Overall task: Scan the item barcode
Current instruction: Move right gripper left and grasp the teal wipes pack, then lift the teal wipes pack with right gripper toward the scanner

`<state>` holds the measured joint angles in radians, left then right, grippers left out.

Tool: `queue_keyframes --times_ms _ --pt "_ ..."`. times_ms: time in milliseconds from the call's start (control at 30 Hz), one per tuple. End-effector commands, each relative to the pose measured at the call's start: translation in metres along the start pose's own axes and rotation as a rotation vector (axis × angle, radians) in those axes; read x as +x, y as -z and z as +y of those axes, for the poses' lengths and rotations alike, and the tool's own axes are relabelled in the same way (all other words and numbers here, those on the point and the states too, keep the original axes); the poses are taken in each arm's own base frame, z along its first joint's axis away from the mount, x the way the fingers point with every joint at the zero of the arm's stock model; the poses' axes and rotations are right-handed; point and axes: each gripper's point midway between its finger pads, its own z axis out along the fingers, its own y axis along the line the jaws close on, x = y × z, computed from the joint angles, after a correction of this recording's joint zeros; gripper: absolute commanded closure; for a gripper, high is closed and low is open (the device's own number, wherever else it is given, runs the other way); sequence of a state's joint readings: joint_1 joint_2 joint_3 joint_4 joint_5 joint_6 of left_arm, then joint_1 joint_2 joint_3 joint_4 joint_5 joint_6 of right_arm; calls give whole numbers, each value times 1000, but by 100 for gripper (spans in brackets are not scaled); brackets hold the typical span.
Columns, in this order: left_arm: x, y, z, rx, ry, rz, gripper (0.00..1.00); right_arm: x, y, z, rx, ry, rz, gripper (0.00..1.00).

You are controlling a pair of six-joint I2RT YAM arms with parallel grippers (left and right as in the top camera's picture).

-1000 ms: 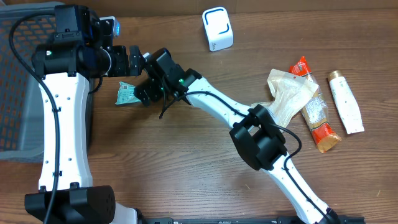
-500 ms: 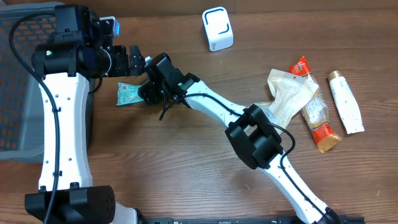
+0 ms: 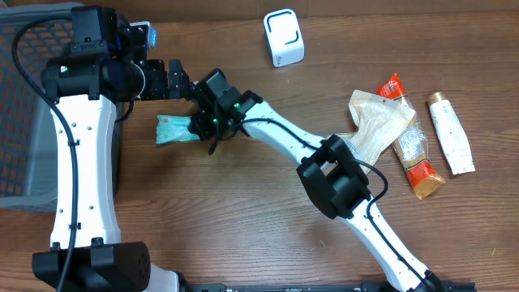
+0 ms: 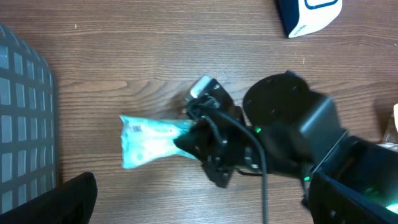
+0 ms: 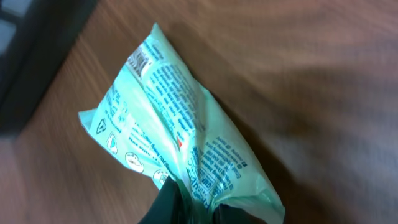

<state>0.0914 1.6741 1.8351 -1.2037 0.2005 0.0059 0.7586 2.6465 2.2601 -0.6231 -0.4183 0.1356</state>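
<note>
Tally from the overhead view.
- Robot arms: two. The left arm (image 3: 81, 162) is at the left of frame; the right arm (image 3: 284, 142) runs from lower right to upper centre.
- One green packet (image 3: 174, 128), upper left of centre.
- One white box with a blue outline (image 3: 284, 37), top centre.
- One crumpled clear bag (image 3: 375, 122), right of centre.
- One orange-red snack pack (image 3: 422, 174), just right of the bag.
- One white tube with a tan cap (image 3: 450, 134), far right.
- One dark mesh basket (image 3: 20, 122), left edge.
- Loose items on the desk (image 3: 243, 227): five in all.
</note>
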Motion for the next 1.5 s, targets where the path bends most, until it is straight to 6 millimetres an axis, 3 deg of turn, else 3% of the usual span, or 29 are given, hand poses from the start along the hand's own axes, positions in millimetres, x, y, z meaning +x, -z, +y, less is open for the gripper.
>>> queue_keyframes --times_ms 0,167,300,433,567,700,833,1000,1100,1333,1467 --pt "-5 4 -3 2 -3 -18 0 25 23 -26 19 -102 115 96" --pt "-5 4 -3 2 -3 -18 0 37 79 -44 59 -78 213 96" --pt "-5 4 -3 2 -3 -18 0 48 124 -73 161 -84 276 94" --pt "-5 4 -3 2 -3 -18 0 68 154 -110 301 -140 356 78" --pt "-5 4 -3 2 -3 -18 0 86 174 -129 338 -196 424 53" --pt "-5 4 -3 2 -3 -18 0 88 189 -139 324 -249 417 32" --pt "-5 4 -3 2 -3 -18 0 77 195 -132 206 -348 349 20" --pt "-5 4 -3 2 -3 -18 0 64 200 -134 77 -528 268 18" --pt "-5 4 -3 2 -3 -18 0 61 196 -137 43 -534 241 14" --pt "-5 4 -3 2 -3 -18 0 71 169 -130 -44 -528 234 12" --pt "-5 4 -3 2 -3 -18 0 82 141 -120 -91 -557 234 17"
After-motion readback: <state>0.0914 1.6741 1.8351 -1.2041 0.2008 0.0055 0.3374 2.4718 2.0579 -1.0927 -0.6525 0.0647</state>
